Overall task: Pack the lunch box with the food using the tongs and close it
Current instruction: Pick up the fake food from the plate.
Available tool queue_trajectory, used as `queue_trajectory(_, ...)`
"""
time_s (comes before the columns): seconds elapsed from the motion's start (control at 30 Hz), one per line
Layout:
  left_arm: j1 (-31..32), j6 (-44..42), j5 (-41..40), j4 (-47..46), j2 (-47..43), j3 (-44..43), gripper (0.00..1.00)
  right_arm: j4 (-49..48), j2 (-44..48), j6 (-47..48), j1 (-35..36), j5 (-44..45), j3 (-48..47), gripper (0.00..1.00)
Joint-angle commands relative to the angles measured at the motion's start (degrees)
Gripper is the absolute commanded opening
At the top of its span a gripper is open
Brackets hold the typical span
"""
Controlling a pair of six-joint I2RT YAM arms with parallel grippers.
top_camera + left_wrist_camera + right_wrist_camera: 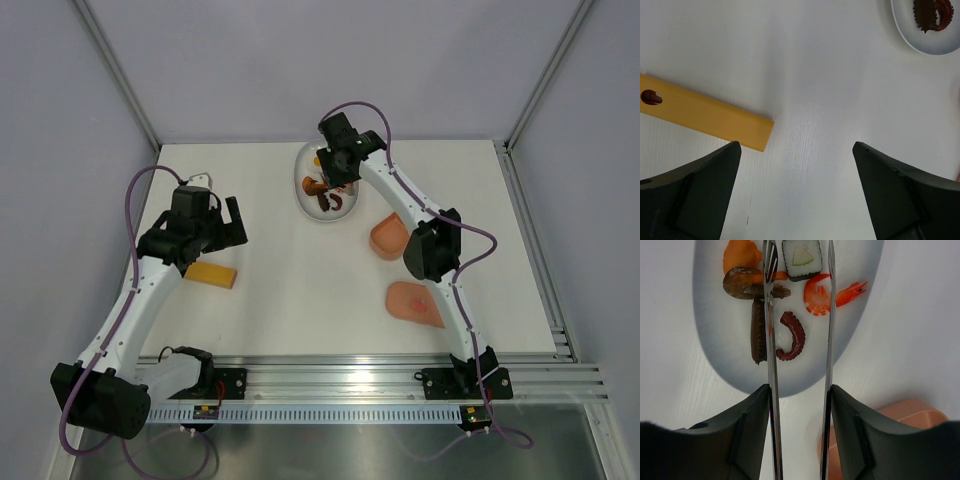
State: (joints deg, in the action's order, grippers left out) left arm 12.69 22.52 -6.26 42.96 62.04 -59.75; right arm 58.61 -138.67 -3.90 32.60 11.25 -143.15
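Note:
My right gripper (800, 390) is shut on the tongs (771, 340). Their two thin silver arms run forward, spread apart, over the white dish (715, 330). The food lies on that dish: a black-and-white roll (801, 257), an orange shrimp (827, 295), a dark red tentacle (794, 337) and brown pieces (758, 330). The tentacle lies between the tong arms, and no piece is pinched. The pink lunch box (390, 238) stands open right of the dish, its lid (415, 301) flat on the table nearer the arm bases. My left gripper (796, 150) hangs open and empty over bare table.
A yellow-orange block (212, 274) lies on the left half of the table, just below my left gripper (232, 222); in the left wrist view the block (705, 112) is at the left. The dish's edge (920, 40) shows at that view's top right.

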Motion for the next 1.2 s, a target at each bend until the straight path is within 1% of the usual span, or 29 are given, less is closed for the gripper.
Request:
queue_trajectory(0.0, 0.14, 0.07, -0.33, -2.18, 0.01, -0.28, 0.99, -1.83, -0.72, 0.83, -0.96, -1.05, -2.57, 0.58)
queue_trajectory(0.17, 0.14, -0.46, 0.81, -2.62, -0.25, 0.07, 0.99, -1.83, -1.52, 1.35, -0.96, -0.96, -2.31, 0.58)
queue_trajectory(0.3, 0.14, -0.38, 0.99, -2.97, -0.61, 0.68, 0.99, -2.18, -1.34, 1.18, -1.05, -1.14, -2.13, 0.55)
queue_trajectory(0.43, 0.14, -0.46, 0.64, -2.71, -0.43, 0.42, 0.99, -2.54, -0.73, 1.0, -1.05, -1.31, -2.13, 0.45)
queue_trajectory(0.53, 0.14, -0.55, 0.55, -2.53, -0.52, 0.42, 0.99, -2.97, 0.5, 0.83, -1.05, -1.23, -1.78, 0.41)
queue_trajectory(0.7, 0.14, -0.46, 0.55, -2.71, -0.78, 0.68, 0.99, -4.38, 3.31, 0.39, -1.05, -0.61, -0.02, 0.36)
queue_trajectory(0.93, 0.14, -0.2, 0.55, -2.71, -1.22, 1.03, 0.99, -6.84, 9.29, -0.67, -1.05, -0.43, 2.53, 0.36)
queue_trajectory(1.17, 0.14, 0.15, 0.64, -2.62, -1.66, 1.12, 0.99, -6.93, 11.58, -1.55, -1.05, -1.05, 3.23, 0.37)
